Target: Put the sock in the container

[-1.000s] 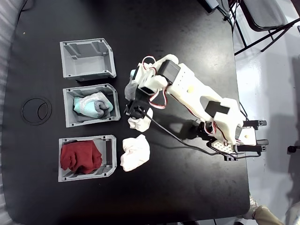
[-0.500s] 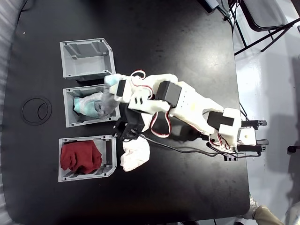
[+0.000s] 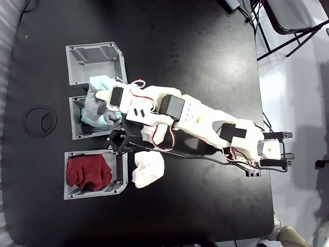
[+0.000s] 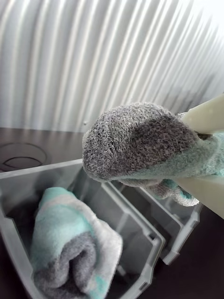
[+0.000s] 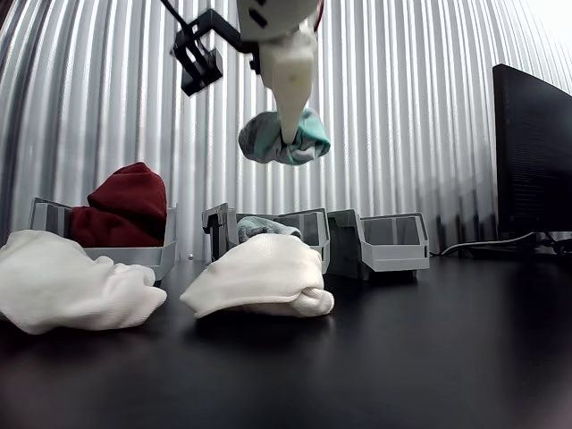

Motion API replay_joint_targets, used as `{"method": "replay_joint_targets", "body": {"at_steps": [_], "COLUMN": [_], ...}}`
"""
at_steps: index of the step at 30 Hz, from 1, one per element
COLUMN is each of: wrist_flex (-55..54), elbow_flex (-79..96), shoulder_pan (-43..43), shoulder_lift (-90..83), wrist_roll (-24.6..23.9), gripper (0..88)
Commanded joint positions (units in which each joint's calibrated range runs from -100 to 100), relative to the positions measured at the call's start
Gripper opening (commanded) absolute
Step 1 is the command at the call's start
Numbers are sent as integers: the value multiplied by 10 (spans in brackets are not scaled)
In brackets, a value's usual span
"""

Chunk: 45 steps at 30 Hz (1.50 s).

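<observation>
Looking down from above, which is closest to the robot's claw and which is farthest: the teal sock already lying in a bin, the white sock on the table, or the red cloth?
From the gripper in the fixed view:
1. Teal sock in the middle bin, just below it.
2. Red cloth in the bottom bin; close to the white sock's rank, seemingly slightly nearer.
3. White sock on the table, lower right.

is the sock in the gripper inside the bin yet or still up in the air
In the air: the gripper holds the sock clear above the bins.

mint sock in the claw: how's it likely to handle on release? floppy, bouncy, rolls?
Probably soft and compliant: the sock bulges around the claw fingers in the wrist view. Likely light for its size: it hangs from that one pinch well above the bins in the other view. On release it should land and settle rather than bounce or roll, though it may unfurl.
</observation>
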Motion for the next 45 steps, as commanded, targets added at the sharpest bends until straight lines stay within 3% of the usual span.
{"method": "replay_joint_targets", "body": {"at_steps": [1, 21, 33, 45], "wrist_flex": [-36, -37, -37, -30], "elbow_flex": [-29, -29, -29, -29], "shoulder_pan": [-13, -27, -29, -25], "shoulder_lift": [8, 67, 64, 64], "wrist_roll": [-3, -3, -3, -3], "gripper": [14, 24, 357, 397]}}
